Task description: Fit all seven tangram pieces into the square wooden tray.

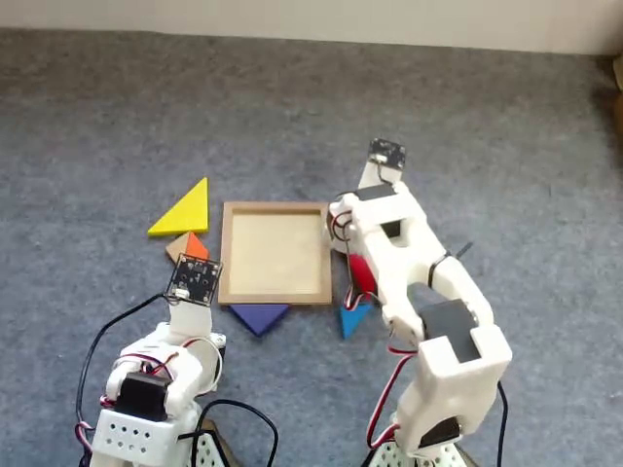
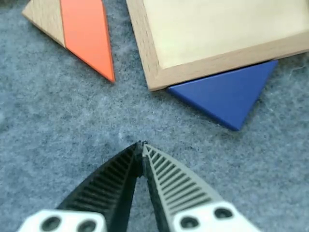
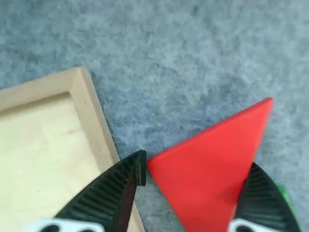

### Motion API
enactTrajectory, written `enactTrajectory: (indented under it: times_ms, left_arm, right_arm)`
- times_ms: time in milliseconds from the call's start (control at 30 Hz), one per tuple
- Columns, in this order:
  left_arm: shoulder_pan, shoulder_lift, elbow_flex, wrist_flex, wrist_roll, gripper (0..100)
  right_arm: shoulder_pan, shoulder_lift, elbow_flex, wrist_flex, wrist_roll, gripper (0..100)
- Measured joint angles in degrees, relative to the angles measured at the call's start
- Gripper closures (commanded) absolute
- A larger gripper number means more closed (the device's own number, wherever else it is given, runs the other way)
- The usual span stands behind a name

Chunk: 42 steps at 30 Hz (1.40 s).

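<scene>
Red triangle (image 3: 212, 164) — flat, smooth — between the clamped right fingers (image 3: 111, 193); left fingers (image 2: 116, 179) tip-to-tip over carpet (image 2: 48, 125).

From above, the right arm (image 1: 409, 255) covers most of the red triangle (image 1: 362, 279), part of the light-blue triangle (image 1: 351, 318) and a corner of the tray (image 1: 275, 207). A camera board (image 1: 194, 281) hides part of the orange piece (image 1: 197, 244). The left wrist view's edge cuts off the tray, the orange piece and the wooden piece (image 2: 46, 17). In the right wrist view, a green sliver (image 3: 283, 195) is too small to identify.
</scene>
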Motion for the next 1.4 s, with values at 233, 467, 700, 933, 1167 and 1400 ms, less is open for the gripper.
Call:
enactTrajectory:
  times_ms: [233,467,700,933,1167,1400]
  left_arm:
    - [0.00,0.00,0.00,0.00,0.00,99]
    - [0.00,0.00,0.00,0.00,0.00,99]
    - [0.00,0.00,0.00,0.00,0.00,99]
    - [0.00,0.00,0.00,0.00,0.00,99]
    - [0.00,0.00,0.00,0.00,0.00,99]
    - [0.00,0.00,0.00,0.00,0.00,99]
  right_arm:
    - [0.00,4.92,-4.31,3.43,0.00,69.9]
    - [0.18,6.95,-12.22,13.36,0.18,69.9]
    - [1.58,8.18,-19.34,23.74,0.35,69.9]
    - [1.49,8.18,-28.40,32.79,4.31,69.9]
    - [0.97,8.18,-29.71,32.97,4.84,69.7]
    - [0.09,11.43,-29.80,29.01,4.84,69.5]
